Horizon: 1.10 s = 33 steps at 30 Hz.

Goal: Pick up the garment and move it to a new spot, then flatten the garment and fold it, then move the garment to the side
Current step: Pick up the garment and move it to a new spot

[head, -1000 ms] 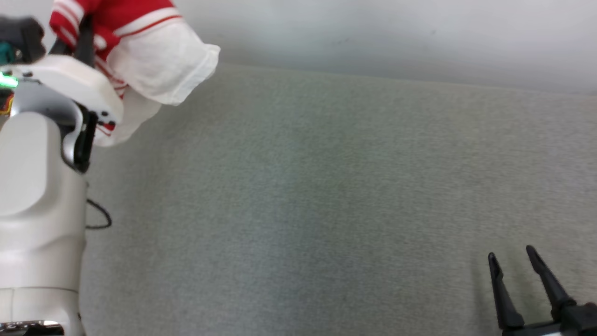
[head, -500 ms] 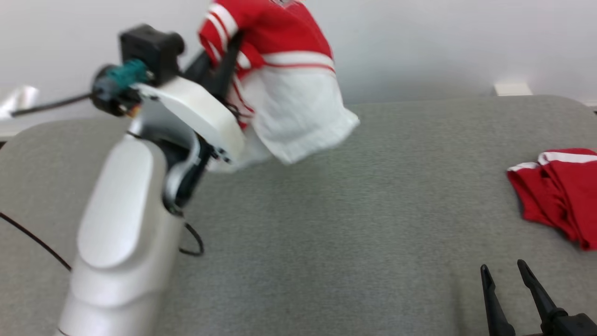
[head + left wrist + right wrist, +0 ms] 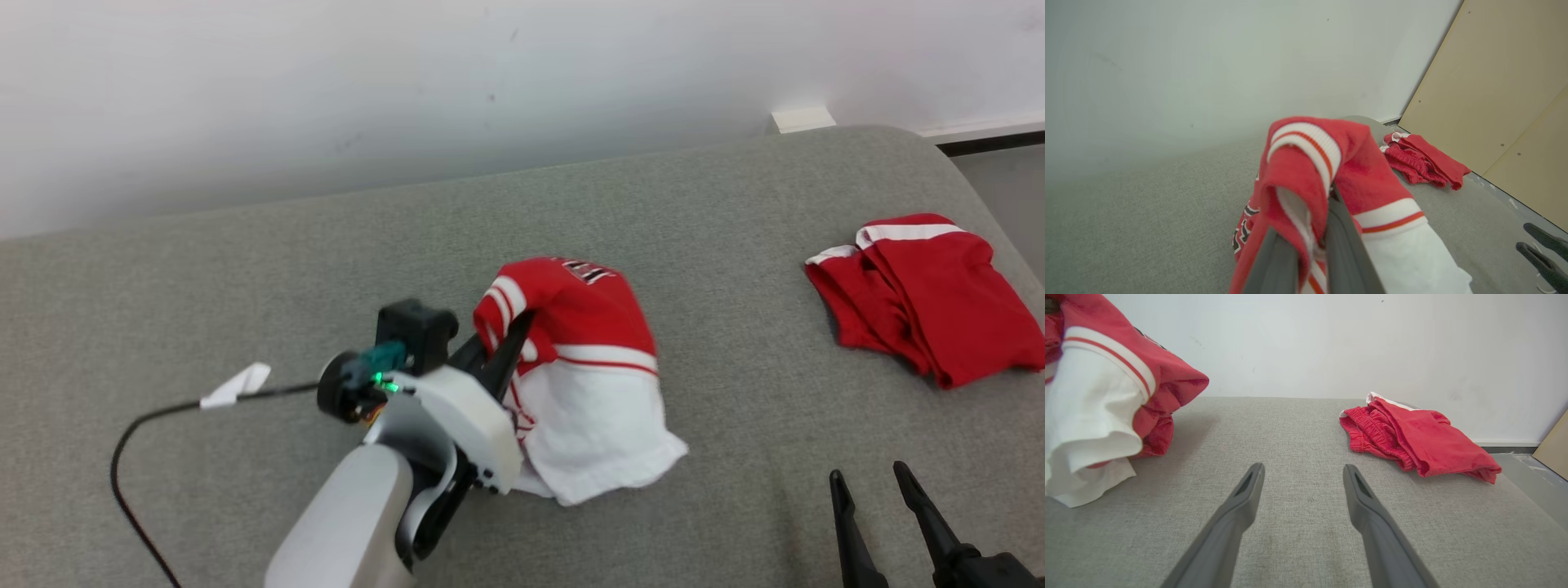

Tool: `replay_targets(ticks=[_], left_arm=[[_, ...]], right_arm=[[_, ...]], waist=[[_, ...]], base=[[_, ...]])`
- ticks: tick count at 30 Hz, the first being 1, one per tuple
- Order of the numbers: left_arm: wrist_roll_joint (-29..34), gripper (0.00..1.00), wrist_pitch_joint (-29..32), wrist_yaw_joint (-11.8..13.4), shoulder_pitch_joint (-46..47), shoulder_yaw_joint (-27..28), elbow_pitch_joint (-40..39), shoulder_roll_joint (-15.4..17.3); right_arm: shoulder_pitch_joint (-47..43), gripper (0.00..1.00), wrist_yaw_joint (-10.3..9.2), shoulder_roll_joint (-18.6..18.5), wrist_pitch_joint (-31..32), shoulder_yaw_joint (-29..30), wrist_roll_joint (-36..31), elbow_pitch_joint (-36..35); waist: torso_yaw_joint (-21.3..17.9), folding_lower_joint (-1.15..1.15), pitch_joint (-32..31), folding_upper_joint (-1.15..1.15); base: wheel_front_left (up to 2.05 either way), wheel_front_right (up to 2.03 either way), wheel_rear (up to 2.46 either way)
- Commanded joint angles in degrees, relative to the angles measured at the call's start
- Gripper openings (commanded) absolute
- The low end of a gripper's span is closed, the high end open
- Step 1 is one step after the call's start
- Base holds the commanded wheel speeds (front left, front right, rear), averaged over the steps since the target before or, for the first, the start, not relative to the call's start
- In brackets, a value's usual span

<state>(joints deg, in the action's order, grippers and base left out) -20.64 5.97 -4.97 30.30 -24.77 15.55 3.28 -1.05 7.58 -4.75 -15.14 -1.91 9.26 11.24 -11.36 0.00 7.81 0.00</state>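
Red-and-white jersey garment (image 3: 588,327) hangs bunched, pinched by the left claw (image 3: 506,343) for relocation; at five o'clock, the right claw (image 3: 867,472) idles, spread.

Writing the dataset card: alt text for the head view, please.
The left gripper is shut on a bunched red-and-white fabric jersey at the middle of a grey fabric-covered surface. A crumpled pair of red fabric shorts with white trim lies at the far right; the right gripper, open, points up from the lower right.
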Motion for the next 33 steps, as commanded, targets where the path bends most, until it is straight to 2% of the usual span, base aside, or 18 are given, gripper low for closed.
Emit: replay_targets(ticks=[1,3,4,6,7,10,13,21,26,33], left_arm=[[1.33,0.00,-3.78,1.32,-1.26,0.41,3.41,0.13],[2.00,0.00,-7.81,1.86,-1.84,0.21,8.04,0.10],[2.38,0.10,-10.03,2.17,-2.03,0.11,10.15,0.09],[3.54,0.56,-14.10,2.71,-2.10,-0.41,14.01,0.01],[3.96,1.00,-16.25,2.77,-2.05,-0.72,15.58,0.00],[3.75,1.00,-19.84,3.49,-2.98,-0.25,18.56,-0.05],[2.92,1.00,-21.05,4.92,-5.21,1.66,17.28,-0.11],[7.56,1.00,-21.08,10.71,-20.33,8.65,-1.15,-0.11],[11.39,1.00,-21.09,12.52,-28.16,11.23,-6.53,-0.13],[15.20,1.00,-21.10,12.77,-33.24,13.74,-8.50,0.05]], right_arm=[[0.71,1.00,-0.18,0.15,0.04,-0.39,0.27,0.40],[0.80,1.00,-0.18,0.11,0.04,-0.56,0.26,0.57],[0.80,1.00,-0.18,0.07,0.04,-0.48,0.30,0.64],[0.68,1.00,-0.18,-0.15,0.04,-0.44,0.27,0.85],[0.61,1.00,-0.18,-0.25,0.04,-0.39,0.25,0.91],[0.66,1.00,-0.18,-0.53,0.04,-0.06,0.21,1.03],[0.11,1.00,-0.18,-0.46,0.04,0.50,0.00,0.53],[-2.16,1.00,-0.18,-0.46,0.04,3.15,-0.43,-1.50],[-3.01,1.00,-0.18,-0.26,0.05,4.37,-0.99,-2.05],[-3.47,1.00,-0.18,0.06,0.04,5.10,-1.36,-2.33]], waist=[[-0.66,0.00,0.23,0.00],[-0.84,0.00,0.31,0.00],[-0.78,0.00,0.32,0.00],[-0.56,0.00,0.26,0.00],[-0.37,0.00,0.15,0.00],[0.25,0.00,-0.46,0.00],[0.87,0.00,-1.56,0.00],[3.50,0.00,-5.01,0.00],[5.90,0.00,-6.77,0.00],[8.42,0.00,-8.20,0.00]], base=[[0.00,0.00,0.00],[0.00,0.00,0.00],[0.00,0.00,0.00],[0.00,0.00,0.00],[0.00,0.00,0.00],[0.00,0.00,0.00],[0.00,0.00,0.00],[0.00,0.00,0.00],[0.00,0.00,0.00],[0.00,0.00,0.00]])
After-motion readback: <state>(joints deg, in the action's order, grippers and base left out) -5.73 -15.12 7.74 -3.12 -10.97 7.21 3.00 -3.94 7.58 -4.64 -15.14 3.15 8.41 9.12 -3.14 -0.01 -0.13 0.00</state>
